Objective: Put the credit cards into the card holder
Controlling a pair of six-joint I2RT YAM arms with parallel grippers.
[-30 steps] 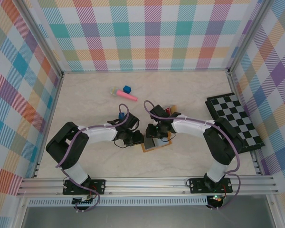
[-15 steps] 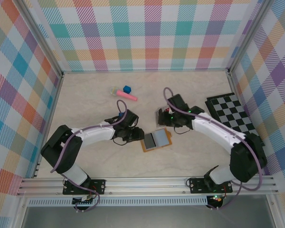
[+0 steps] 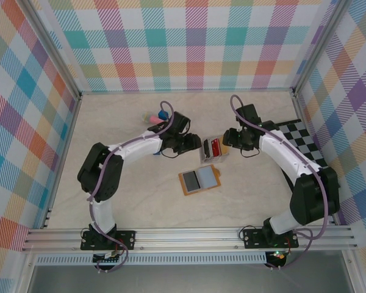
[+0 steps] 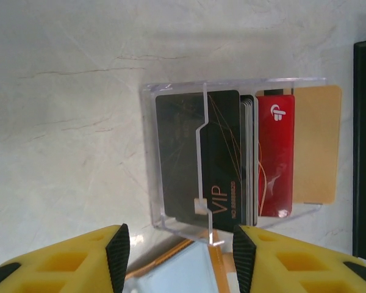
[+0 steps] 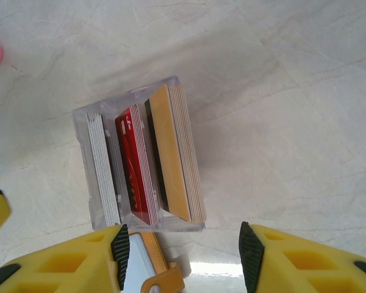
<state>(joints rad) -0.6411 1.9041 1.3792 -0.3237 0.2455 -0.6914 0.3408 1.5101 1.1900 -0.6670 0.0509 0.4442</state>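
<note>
You're at the pick-up step. The credit cards (image 4: 274, 152) sit on edge inside the clear box (image 4: 147, 152). The card holder (image 3: 217, 177) lies open just on the arm-base side of that box. Your left gripper (image 4: 180, 250) and right gripper (image 5: 183, 256) flank the box, jaws partly apart and empty. Next, I judge, you need to pinch a single card cleanly.

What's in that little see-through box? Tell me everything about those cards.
The credit cards are thin, plastic-looking rectangles: black ones with pale grey edges, one marked VIP, red ones and tan ones. They stand on edge, leaning, packed side by side inside a clear box on the marbled table, just beyond the card holder.
</note>
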